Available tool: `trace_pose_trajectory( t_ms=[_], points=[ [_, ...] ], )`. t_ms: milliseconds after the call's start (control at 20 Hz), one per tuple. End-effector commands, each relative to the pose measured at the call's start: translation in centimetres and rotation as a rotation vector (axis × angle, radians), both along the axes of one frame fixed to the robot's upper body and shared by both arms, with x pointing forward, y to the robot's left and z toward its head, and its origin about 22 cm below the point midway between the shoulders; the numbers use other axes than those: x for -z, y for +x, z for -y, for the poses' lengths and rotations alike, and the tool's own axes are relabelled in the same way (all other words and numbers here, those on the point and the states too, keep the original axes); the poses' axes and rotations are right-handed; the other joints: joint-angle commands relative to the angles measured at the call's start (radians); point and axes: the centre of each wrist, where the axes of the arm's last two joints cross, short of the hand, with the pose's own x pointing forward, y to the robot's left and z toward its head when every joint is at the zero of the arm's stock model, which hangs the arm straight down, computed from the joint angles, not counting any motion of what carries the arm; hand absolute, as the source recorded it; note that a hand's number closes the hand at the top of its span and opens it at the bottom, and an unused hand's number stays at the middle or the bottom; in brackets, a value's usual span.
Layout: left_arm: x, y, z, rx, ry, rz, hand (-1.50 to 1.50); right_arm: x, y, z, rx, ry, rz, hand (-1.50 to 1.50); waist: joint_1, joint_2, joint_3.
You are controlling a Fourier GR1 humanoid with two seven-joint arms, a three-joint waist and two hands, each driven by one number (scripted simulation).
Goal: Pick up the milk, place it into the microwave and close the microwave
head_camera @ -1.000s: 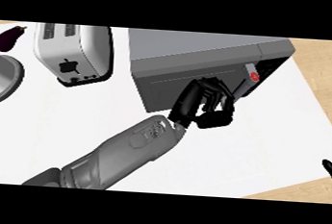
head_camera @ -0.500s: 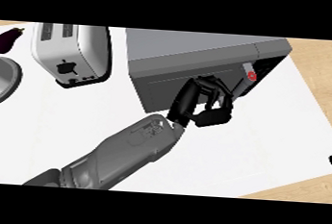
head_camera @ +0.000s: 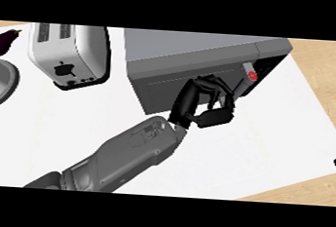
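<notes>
Slippage threatening: left hand [head_camera: 209,108], fingers curling on nothing visible, pressing microwave door [head_camera: 162,86]; could be glancing off, leaving it ajar.

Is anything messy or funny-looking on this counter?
Nothing looks spilled, tipped or broken. The toaster stands upright left of the microwave, and the eggplant lies at the counter's far left corner. One odd thing: no milk shows anywhere, while the left hand is at the microwave's front.
</notes>
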Motion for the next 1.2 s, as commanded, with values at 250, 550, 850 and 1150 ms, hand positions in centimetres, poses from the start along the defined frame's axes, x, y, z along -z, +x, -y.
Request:
trace_pose_trajectory(
  t_ms=[250, 550, 850, 1150],
  points=[
    [-0.4, 2.7, -1.2, -0.14, -0.011, 0.016, 1.5, -0.8, 0.3, -0.2, -0.075, 0.009, 0.022, -1.5, -0.014, 0.026, 0.0],
    [0.0, 2.6, -1.3, -0.158, -0.022, 0.02, 1.5, -1.3, 0.0, -0.7, -0.129, 0.0, 0.015, -1.5, -0.032, 0.024, -0.001],
    [0.3, 2.5, -1.5, -0.176, -0.037, 0.038, 1.5, -1.8, 0.2, -0.5, -0.13, 0.005, 0.028, -1.5, -0.04, 0.033, -0.001],
    [0.3, 2.5, -1.4, -0.194, -0.04, 0.054, 1.5, -2.2, 0.1, -0.7, -0.147, -0.004, 0.03, -1.5, -0.047, 0.03, -0.001]
  ],
)
